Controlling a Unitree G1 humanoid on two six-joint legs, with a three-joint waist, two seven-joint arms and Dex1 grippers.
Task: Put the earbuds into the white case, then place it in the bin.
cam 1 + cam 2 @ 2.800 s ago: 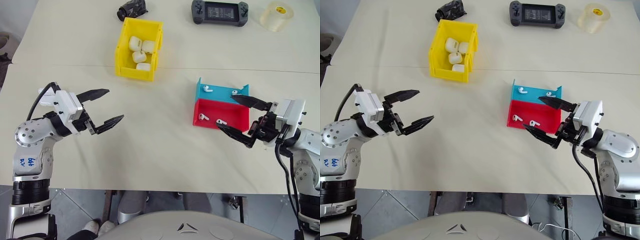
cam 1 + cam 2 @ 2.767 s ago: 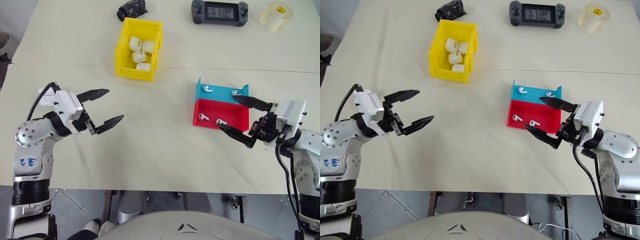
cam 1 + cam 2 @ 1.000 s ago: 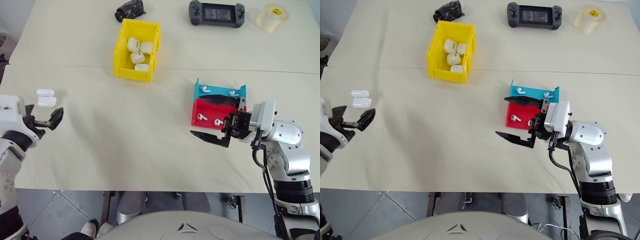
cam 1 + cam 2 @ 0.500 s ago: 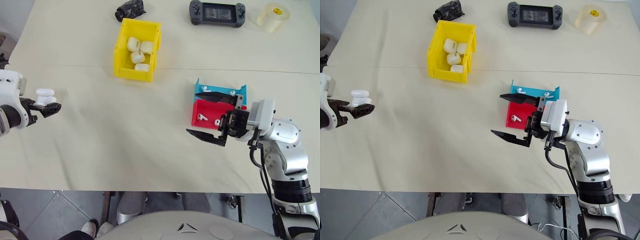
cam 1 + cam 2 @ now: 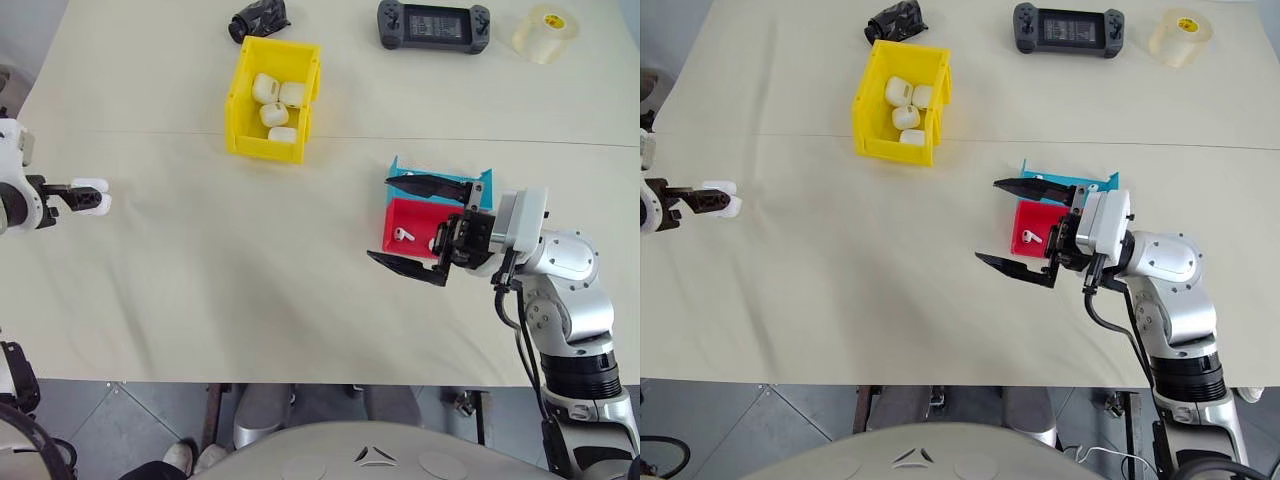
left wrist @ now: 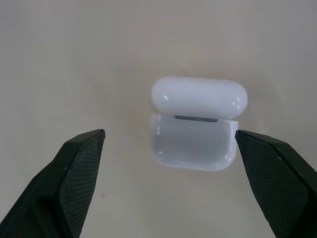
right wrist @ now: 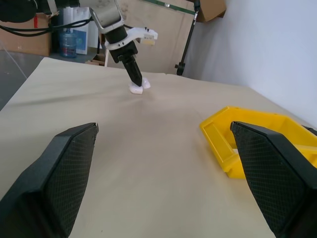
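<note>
At the far left edge of the pale tabletop (image 5: 250, 260), I have my left gripper (image 6: 168, 136) poised over a small glossy white earbud case (image 6: 195, 124), lid hinged up. Its two black fingers stand wide apart on either side of the case, touching nothing.

My right gripper (image 5: 420, 228) hangs in front of a pair of small trays, blue (image 5: 478, 182) behind and red (image 5: 412, 218) in front, its fingers also spread and empty. One tiny white earbud (image 5: 402, 234) lies in the red tray; whatever else the trays hold sits behind the gripper.

By my reading the job has barely begun: no earbud loaded, the open case not gripped, and the bright yellow plastic bin (image 5: 243, 100) well away up the table, already holding several white cases (image 5: 274, 105) of the same kind.

The left wrist view gives me what the head cameras cannot: the raised lid and the gap between case and fingers. The right wrist view looks across the table at the left gripper standing over the case, with a corner of the yellow bin alongside. Only the head views lay out trays, bin and both arms together.
</note>
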